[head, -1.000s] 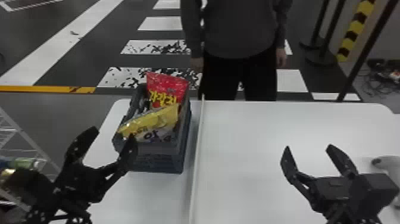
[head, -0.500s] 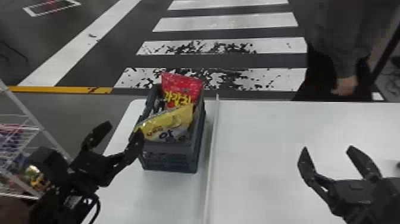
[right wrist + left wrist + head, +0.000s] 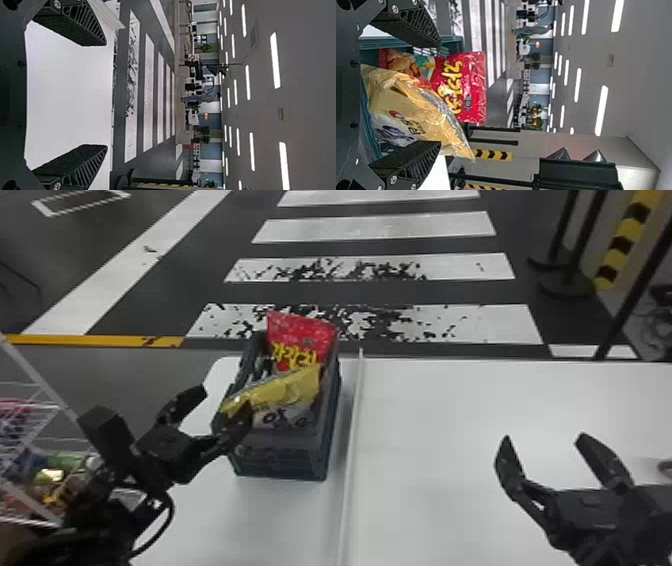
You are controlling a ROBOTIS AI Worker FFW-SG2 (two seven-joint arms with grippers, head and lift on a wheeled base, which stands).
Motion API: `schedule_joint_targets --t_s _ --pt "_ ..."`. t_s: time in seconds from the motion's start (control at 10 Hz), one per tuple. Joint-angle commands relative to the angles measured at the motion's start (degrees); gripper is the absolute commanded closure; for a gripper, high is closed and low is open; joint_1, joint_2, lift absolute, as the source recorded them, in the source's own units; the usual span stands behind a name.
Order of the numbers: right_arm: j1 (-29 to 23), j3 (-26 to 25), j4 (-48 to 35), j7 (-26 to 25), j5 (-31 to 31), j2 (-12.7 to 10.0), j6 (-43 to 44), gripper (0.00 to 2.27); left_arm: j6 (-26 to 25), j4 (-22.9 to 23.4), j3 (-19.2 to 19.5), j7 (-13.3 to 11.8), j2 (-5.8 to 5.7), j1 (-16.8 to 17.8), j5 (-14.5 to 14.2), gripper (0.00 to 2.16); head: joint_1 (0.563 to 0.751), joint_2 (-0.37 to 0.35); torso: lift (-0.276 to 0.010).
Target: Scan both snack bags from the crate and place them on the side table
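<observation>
Beside a wire rack (image 3: pixel 37 407) of packaged goods, the left gripper (image 3: pixel 225 399) hangs near the crate (image 3: pixel 280 455), its jaws spread and holding nothing. One black finger overlaps the near edge of the yellow snack bag (image 3: pixel 285 390) in the head view; whether it touches cannot be told. Closing there could pinch the crate wall with the film and drag both. The yellow bag slants inside the crate across the lower part of the red snack bag (image 3: pixel 302 335), which stands behind it, so a careless lift could snag the red one, while a shallow grip on the slick film could slip. Farther right, a raised strip (image 3: pixel 352 440) runs along the white worktop (image 3: pixel 445 410) and could catch a low-carried bag. The right gripper (image 3: pixel 544 436) waits over the worktop, its jaws parted and empty.
</observation>
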State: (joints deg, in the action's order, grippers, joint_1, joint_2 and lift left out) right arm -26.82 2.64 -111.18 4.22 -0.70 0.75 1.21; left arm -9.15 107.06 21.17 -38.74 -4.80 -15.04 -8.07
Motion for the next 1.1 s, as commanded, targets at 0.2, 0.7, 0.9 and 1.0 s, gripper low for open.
schedule_joint_targets --t_s 0.2,0.7,0.9,1.0 --pt "0.63 0.18 0.00 0.00 -0.09 0.31 -0.82 0.07 -7.51 -4.66 -0.25 -3.01 -0.38 5.02 1.04 0.21 0.695 0.145 -0.095" --pt "0.46 0.27 -0.09 0.00 -0.53 0.57 -0.82 0.07 -12.26 -3.43 -1.04 -7.23 -0.21 5.46 4.64 2.14 0.695 0.120 -0.095" --pt "0.46 0.27 0.00 0.00 -0.62 0.57 -0.82 0.07 -11.55 2.90 1.24 -6.44 -0.12 4.23 4.20 2.14 0.695 0.119 -0.095" --pt "0.46 0.27 0.00 0.00 -0.62 0.57 -0.82 0.07 -11.90 6.76 2.21 -5.91 -0.03 4.05 3.67 2.14 0.695 0.130 -0.095"
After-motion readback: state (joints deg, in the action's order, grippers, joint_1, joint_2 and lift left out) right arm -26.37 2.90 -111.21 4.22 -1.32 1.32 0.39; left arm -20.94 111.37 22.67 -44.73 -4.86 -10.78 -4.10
